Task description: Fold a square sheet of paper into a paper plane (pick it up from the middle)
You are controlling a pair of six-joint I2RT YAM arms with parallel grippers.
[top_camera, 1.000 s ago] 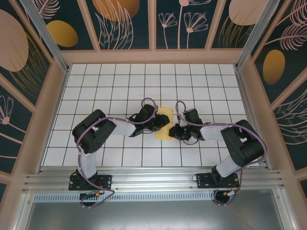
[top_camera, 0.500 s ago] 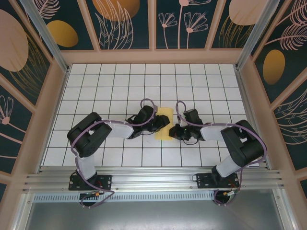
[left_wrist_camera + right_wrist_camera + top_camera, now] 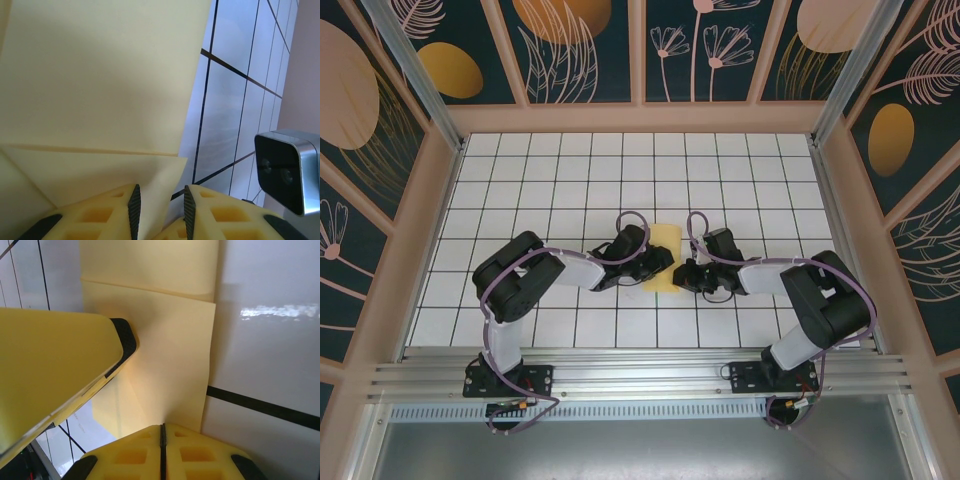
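- Evidently, little has been altered over the last second: the left arm's elbow was swung out toward 9 o'clock and brought back, while the right arm was kept in place.
- The square sheet of paper [image 3: 667, 252], already folded to a narrower strip, is found where it was, on the table [image 3: 520, 180] just toward 6 o'clock of its centre.
- The left gripper [image 3: 656, 262] is set over the strip's middle. Its fingers are parted by a narrow gap, into which a flap's corner runs unclamped.
- The right gripper [image 3: 686, 274] is set at the strip's 4 o'clock corner with its fingers pressed fully together, and the sheet's edge appears to be pinched in the seam.
- It is judged that a crease is being settled rather than a new fold made, so the plane is far from done.
- No brand, label or writing can be read: the grey camera housing [image 3: 285, 167] is unmarked, and only leaf and flower patterns are carried by the wall panels [image 3: 580, 50].
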